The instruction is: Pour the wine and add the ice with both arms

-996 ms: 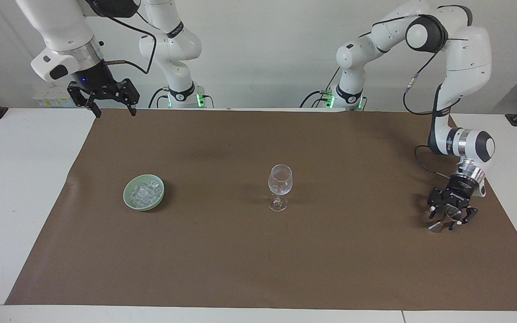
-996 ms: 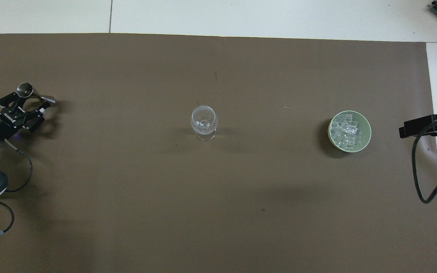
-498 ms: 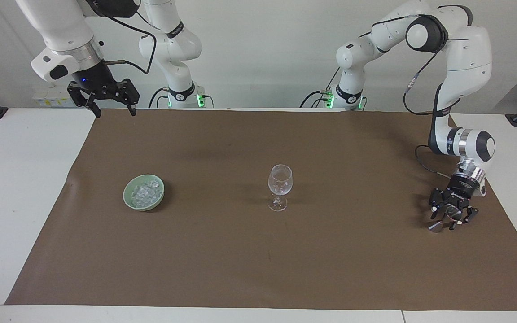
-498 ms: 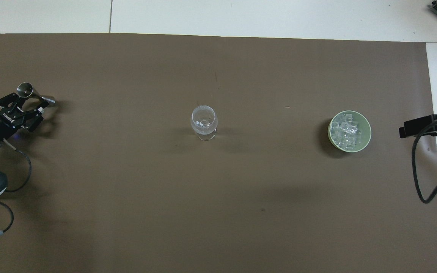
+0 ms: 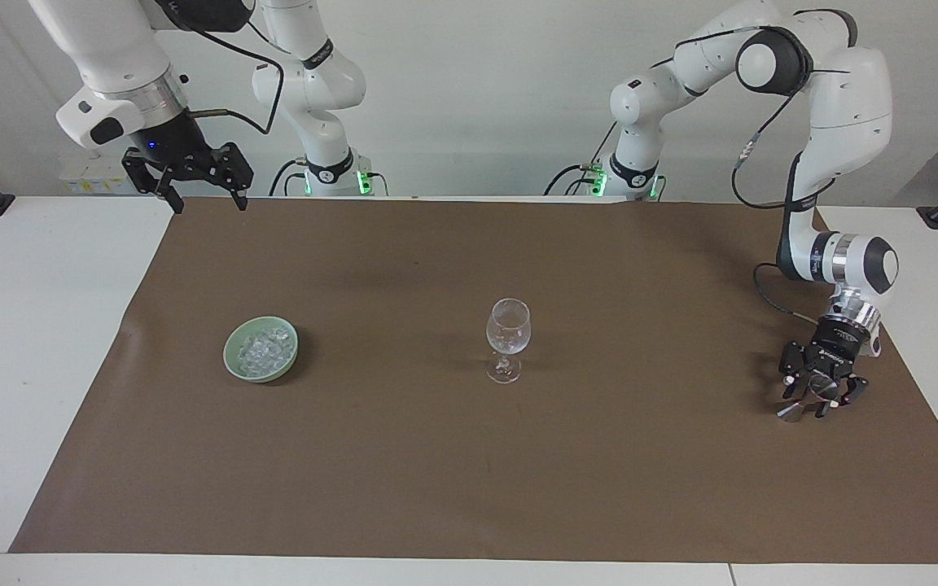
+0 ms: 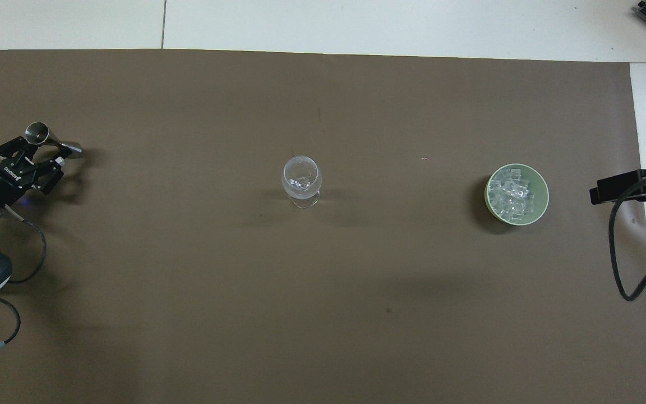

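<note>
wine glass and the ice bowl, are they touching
Apart. The overhead view shows the wine glass at mid-table and the green bowl of ice toward the right arm's end, bare brown mat between them.

My two arms are glossy white, built of rounded segments with black bands at the joints. Each wrist ends in a silver ring, then a black claw: the left gripper (image 5: 817,404) carries small white lettering, and a blue light shows beside it. Black cables loop along both arms. Green lights glow at both bases.
</note>
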You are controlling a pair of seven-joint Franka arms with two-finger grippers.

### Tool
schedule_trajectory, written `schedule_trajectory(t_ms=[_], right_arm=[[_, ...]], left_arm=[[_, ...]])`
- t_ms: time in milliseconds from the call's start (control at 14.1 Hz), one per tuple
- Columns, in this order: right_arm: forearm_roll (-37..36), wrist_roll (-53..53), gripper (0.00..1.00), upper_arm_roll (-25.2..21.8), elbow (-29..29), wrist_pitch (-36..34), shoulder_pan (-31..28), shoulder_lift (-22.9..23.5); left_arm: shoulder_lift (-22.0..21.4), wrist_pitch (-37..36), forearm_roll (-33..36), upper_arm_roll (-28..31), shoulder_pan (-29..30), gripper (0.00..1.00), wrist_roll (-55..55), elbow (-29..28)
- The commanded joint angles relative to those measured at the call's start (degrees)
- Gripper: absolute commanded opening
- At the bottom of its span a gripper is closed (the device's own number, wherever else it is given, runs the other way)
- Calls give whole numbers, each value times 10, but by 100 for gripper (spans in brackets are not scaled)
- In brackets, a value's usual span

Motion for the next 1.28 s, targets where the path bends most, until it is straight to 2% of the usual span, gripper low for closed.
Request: schedule_trajectory(t_ms=[0, 1209], right_arm=[[2, -12, 100, 1, -12, -2, -3, -11], [2, -12, 100, 1, -13, -2, -3, -11]], left_arm=[[-19, -1, -12, 2, -3, 58, -8, -19], [-20, 0, -16, 2, -5, 39, -7, -27]])
